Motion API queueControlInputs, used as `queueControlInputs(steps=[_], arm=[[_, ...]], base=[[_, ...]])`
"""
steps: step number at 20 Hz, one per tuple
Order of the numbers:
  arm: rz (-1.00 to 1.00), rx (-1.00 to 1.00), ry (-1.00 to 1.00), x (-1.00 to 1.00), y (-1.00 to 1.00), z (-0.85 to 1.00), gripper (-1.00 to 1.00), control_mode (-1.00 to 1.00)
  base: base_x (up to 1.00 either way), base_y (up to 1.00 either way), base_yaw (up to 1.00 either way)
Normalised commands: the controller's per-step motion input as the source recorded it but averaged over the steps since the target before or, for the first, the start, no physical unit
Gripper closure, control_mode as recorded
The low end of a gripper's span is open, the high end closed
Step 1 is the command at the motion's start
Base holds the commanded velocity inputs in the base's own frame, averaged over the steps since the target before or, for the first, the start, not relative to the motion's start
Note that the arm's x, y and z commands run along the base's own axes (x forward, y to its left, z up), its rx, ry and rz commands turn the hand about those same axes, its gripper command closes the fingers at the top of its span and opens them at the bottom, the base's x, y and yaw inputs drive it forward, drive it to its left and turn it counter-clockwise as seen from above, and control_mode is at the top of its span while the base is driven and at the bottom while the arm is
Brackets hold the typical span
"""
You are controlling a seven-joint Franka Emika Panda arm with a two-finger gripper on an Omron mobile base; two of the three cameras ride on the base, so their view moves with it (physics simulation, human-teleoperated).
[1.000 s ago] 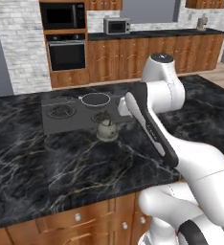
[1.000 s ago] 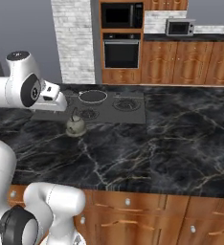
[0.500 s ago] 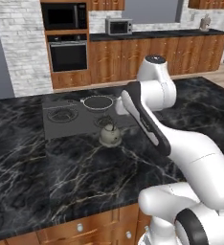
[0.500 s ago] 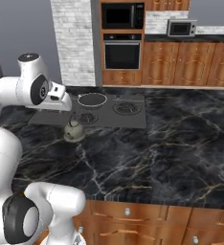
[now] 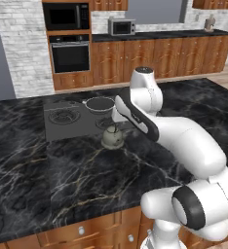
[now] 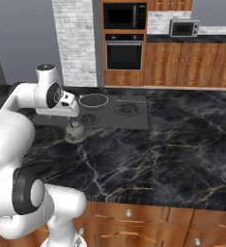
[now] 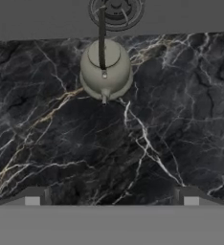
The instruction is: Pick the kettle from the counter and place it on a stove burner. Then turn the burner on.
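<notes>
Seen from above in the hand view: kettle [image 7: 106, 70] standing upright on the black marble counter [image 7: 133, 143], toward twelve o'clock, just short of the cooktop's [image 7: 47, 16] edge, with a round burner [image 7: 116, 9] directly beyond it. Thin dark handle arched over the lid, spout pointing toward six o'clock. End effector [image 7: 111, 197] poised above bare counter, well apart from the kettle, fingers [image 7: 31, 196] spread wide and holding nothing. From the left base view: kettle [image 5: 112, 137] beside the cooktop's near edge, black frying pan [image 5: 99, 103] on the cooktop behind it, at twelve o'clock. From the right base view: kettle [image 6: 76, 132] just beneath the white arm's wrist.
</notes>
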Motion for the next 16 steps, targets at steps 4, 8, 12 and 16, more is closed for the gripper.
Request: queueControlInputs(steps=[4,8,12,16], arm=[[0.01,0.00,0.02,0.62,0.14,-0.34,-1.00,-1.00],[0.00,0.00,0.04,0.64,0.15,-0.25,-1.00,-1.00],[0.01,0.00,0.05,0.65,0.11,-0.24,-1.00,-1.00],[0.00,0.00,0.03,0.65,0.04,-0.24,-1.00,-1.00]], base=[[0.00,0.00,0.00],[0.00,0.00,0.00],[0.00,0.00,0.00],[0.00,0.00,0.00]])
